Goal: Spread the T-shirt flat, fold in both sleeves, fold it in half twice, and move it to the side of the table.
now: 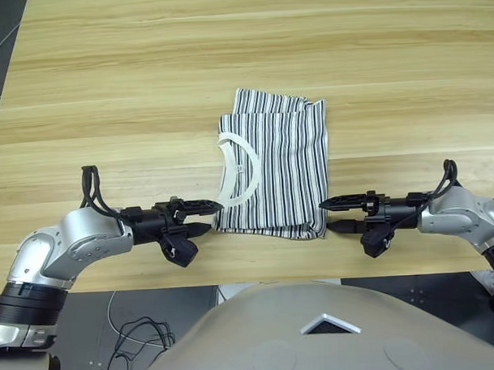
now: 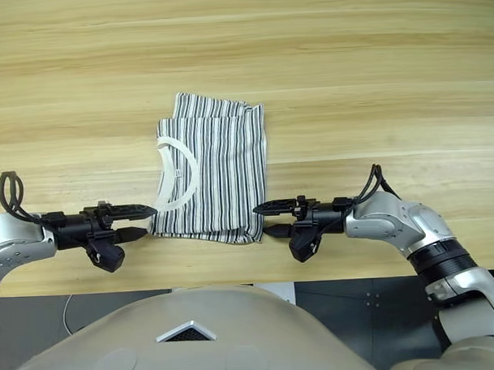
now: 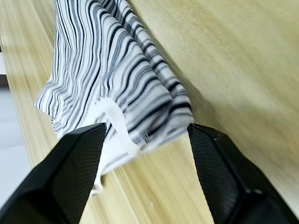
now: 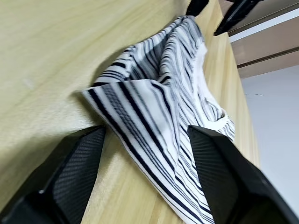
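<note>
Folded T-shirt [image 1: 275,164] flanked by two parted grippers on the wooden table [image 1: 146,75]

The striped shirt is seen as a compact rectangle toward the table's near edge. The left gripper [image 1: 213,216] and right gripper [image 1: 326,216] are held with jaws apart at its two near corners, with nothing clamped. The cloth is judged light, soft and limp, so all layers at each corner are best pinched together, lest the fold slip open.

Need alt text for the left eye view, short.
A folded striped T-shirt lies on a wooden table. The left gripper and the right gripper, both open, sit at its two near corners, one on each side.
</note>
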Motion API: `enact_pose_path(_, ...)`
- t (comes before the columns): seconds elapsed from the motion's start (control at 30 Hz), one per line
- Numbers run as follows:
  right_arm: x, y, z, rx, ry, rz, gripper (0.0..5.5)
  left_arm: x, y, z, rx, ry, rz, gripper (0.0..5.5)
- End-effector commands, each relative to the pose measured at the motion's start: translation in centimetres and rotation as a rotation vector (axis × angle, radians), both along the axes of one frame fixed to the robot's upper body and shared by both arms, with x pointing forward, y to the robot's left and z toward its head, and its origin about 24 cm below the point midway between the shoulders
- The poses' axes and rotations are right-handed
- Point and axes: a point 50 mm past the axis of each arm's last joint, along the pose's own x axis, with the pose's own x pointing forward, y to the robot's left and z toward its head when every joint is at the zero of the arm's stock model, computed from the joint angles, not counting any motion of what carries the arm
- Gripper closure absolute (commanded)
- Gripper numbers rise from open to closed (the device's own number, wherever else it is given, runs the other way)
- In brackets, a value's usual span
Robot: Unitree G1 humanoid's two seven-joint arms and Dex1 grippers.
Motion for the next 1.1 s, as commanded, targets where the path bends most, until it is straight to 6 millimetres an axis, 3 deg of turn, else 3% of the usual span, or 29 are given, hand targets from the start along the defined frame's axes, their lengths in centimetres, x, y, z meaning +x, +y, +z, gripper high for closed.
enact_pose_path(0.03, -0.3, 0.5, -0.6, -0.01, 0.004, 0.018, 2.25, -0.2, -1.0, 0.0, -0.028, 0.0, -0.022, 2.27)
enact_pose_path(0.6, -0.5, 2.1, -1.7, -0.003, 0.005, 0.046, 2.25, 0.1, 0.2, -3.1, 0.009, 0.038, -0.009, 2.27)
enact_pose_path(0.7, -0.4, 2.2, -1.9, -0.001, 0.01, 0.04, 2.8, -0.4, 0.0, -3.8, -0.001, 0.06, -0.021, 2.25)
enact_pose_path(1.1, 0.0, 2.7, -1.8, 0.023, 0.011, 0.036, 4.98, -0.6, 0.9, -5.9, 0.016, 0.103, 0.001, 4.36)
